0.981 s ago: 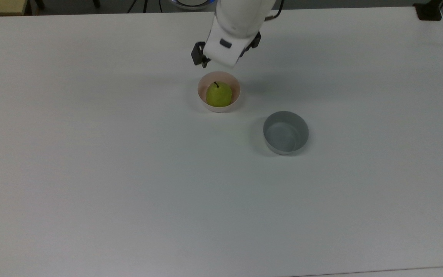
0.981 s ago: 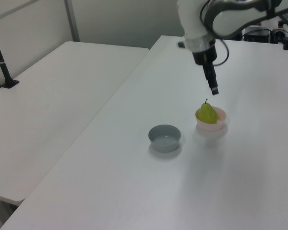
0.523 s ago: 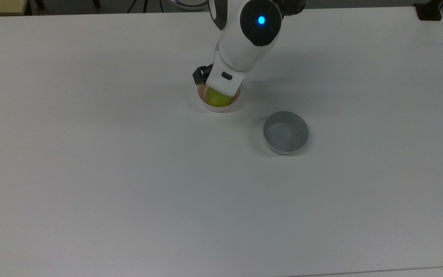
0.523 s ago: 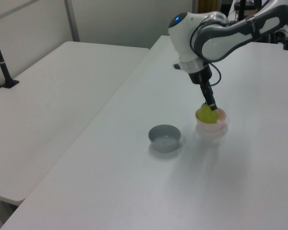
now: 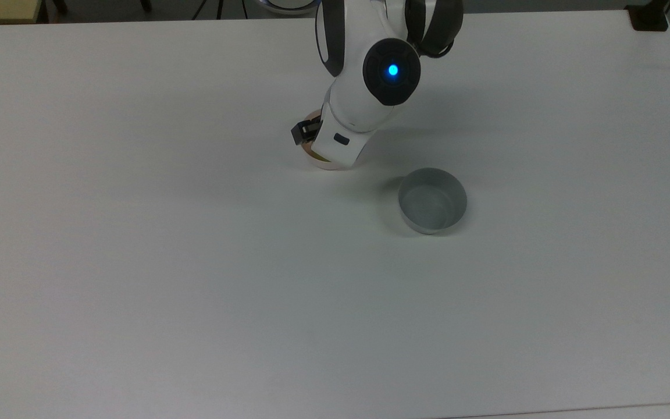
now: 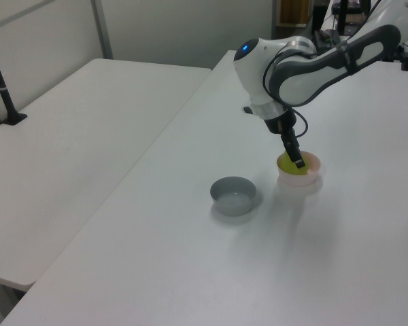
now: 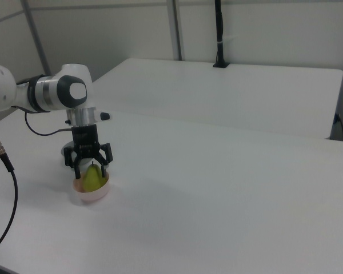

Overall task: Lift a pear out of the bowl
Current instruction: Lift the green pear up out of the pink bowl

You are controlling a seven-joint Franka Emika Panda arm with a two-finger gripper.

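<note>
Now the gripper (image 7: 91,167) has dropped from above the bowl (image 7: 90,193) down around the pear (image 7: 92,177), fingers apart on either side of it, not yet closed. The pear sits upright in the bowl, so closing looks like the next step. A grey bowl (image 5: 432,200) stands well apart on the tabletop (image 5: 195,262); nothing blocks the lift.
</note>
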